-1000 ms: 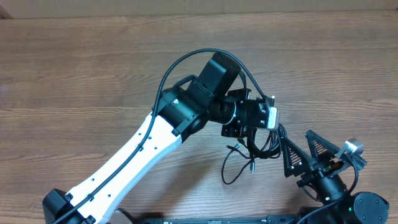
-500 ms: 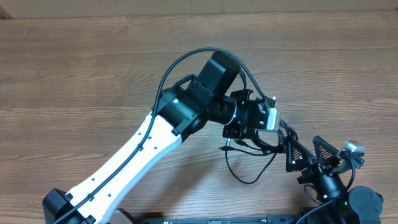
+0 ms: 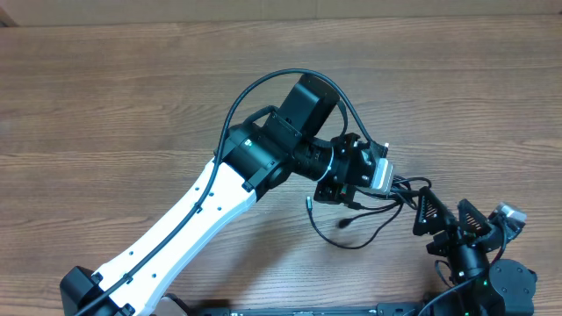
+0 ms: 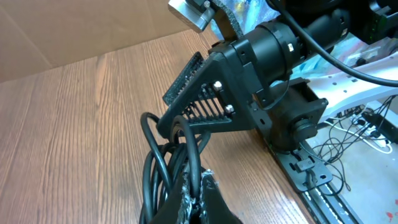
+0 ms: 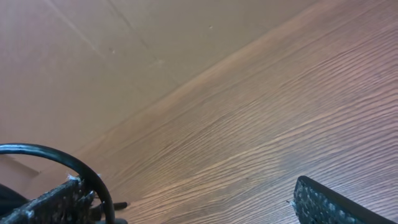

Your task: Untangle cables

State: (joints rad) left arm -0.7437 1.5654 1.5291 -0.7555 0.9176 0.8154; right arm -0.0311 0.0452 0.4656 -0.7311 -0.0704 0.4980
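Note:
The cables [image 3: 356,235] are thin black cords, bunched by my left gripper [image 3: 395,188] with one loop and two small plug ends trailing toward the table's front. In the left wrist view my left gripper [image 4: 200,185] is shut on a strand of the cable bunch [image 4: 163,163]. My right gripper [image 3: 446,219] stands just right of the bunch, open wide. In the left wrist view a cable loop [image 4: 176,122] lies around its lower finger [image 4: 205,119]. In the right wrist view a cable [image 5: 59,155] arcs over the left finger [image 5: 46,200] of my right gripper [image 5: 189,190].
The wooden table [image 3: 132,96] stretches to the left and back. A thicker black wire [image 3: 263,83] arcs over my left arm. The arm bases and a rail [image 3: 351,309] line the front edge. A cardboard wall [image 5: 124,43] stands behind the table.
My right gripper has moved right and toward the front edge. The cable bunch has stretched out to the right between the two grippers, and the trailing loop has shifted. My left wrist has turned slightly.

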